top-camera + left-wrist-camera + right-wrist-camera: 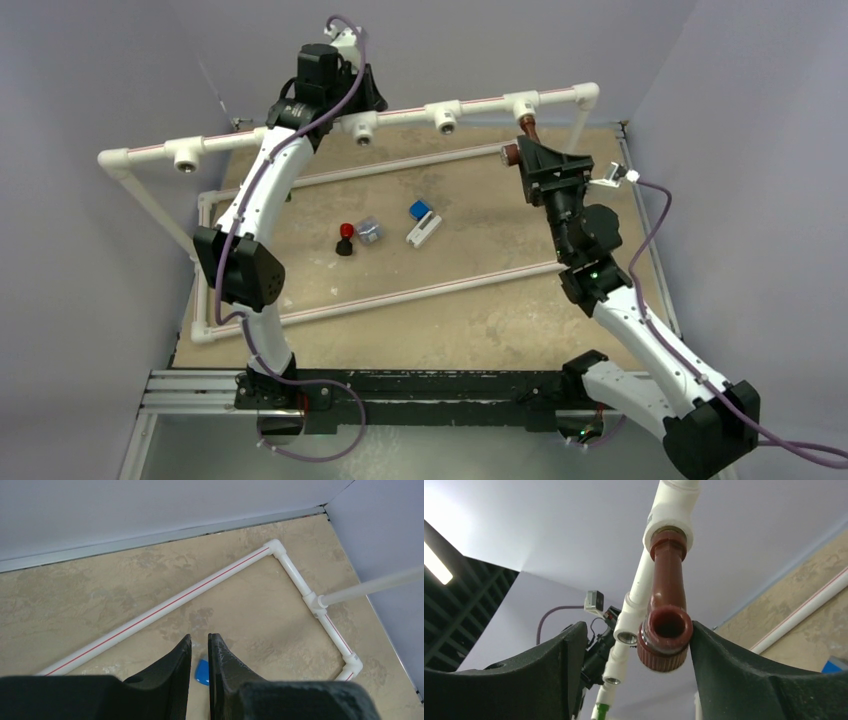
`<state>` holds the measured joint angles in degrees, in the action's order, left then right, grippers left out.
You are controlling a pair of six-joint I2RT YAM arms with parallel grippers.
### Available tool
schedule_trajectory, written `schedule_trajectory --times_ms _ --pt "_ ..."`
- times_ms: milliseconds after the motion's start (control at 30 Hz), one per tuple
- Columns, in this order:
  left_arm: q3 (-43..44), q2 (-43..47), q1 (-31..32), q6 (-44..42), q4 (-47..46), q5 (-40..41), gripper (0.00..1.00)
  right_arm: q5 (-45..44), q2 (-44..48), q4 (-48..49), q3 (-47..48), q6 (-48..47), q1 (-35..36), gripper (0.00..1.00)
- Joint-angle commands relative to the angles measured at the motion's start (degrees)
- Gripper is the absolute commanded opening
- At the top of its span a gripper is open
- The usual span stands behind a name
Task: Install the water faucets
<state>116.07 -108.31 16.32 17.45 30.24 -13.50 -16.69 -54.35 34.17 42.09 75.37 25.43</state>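
At the right end of the raised white pipe rail (400, 112), the reddish-brown faucet (667, 595) hangs with its upper end seated in the rail's last tee fitting (522, 104), its round open mouth towards the wrist camera. The right gripper (639, 632) stands wide around it: one finger touches the faucet's ribbed collar, the other is clear of it. Near the rail's middle, the left gripper (200, 639) has its fingers drawn to a thin slit with nothing between them. Under the rail, on the table (480, 300), lie a red-and-black knob (345, 238) and a blue-white block (423, 222), well apart from both grippers.
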Motion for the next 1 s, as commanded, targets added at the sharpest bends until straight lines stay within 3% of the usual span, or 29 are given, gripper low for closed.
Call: schedule_trajectory --times_ms 0,233,433,967 --pt "-0.55 -4.23 0.38 0.74 1.84 -2.54 0.17 8.43 2.55 -7.77 0.34 -3.03 2.63 0.76" --pt "-0.23 -4.28 0.38 0.83 2.02 -2.76 0.17 5.19 6.63 -16.62 -1.42 -11.18 1.75 0.79" --pt "-0.24 -4.45 0.38 0.83 1.93 -2.92 0.17 0.33 10.01 -22.88 0.56 -25.46 1.73 0.8" --pt "-0.14 -4.28 0.3 0.54 1.75 -3.1 0.17 -3.76 19.29 -27.93 8.73 -81.92 1.73 0.81"
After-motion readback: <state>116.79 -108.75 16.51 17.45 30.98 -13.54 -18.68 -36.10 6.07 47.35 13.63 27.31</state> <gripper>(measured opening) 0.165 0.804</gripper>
